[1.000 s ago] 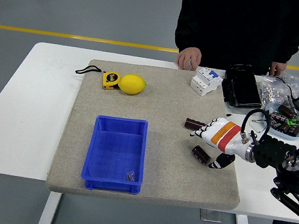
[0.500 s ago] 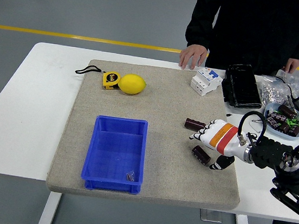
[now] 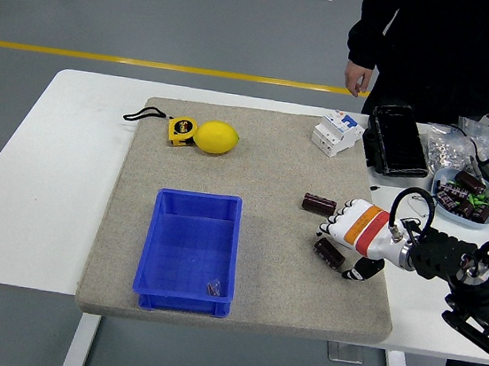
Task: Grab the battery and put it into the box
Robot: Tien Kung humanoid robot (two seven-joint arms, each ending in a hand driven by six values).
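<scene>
Two dark cylindrical batteries lie on the grey mat: one point(image 3: 319, 203) above my right hand, the other point(image 3: 328, 253) just under its fingertips. My right hand point(image 3: 344, 240), white with an orange band, reaches in from the right, fingers over the lower battery and thumb below it, loosely curled around it but not closed on it. The blue box point(image 3: 190, 250) sits at the mat's lower left with a small dark item point(image 3: 213, 287) in its front right corner. My left hand is out of view.
A lemon point(image 3: 217, 137) and a yellow tape measure point(image 3: 180, 129) lie at the mat's back left. A white breaker point(image 3: 337, 132), a black case point(image 3: 396, 141) and a bowl of parts point(image 3: 466, 194) stand at the right. A person point(image 3: 448, 47) stands behind the table.
The person has stepped to the right and lifted the hand off the table's far edge. My right hand has lowered slightly onto the lower battery.
</scene>
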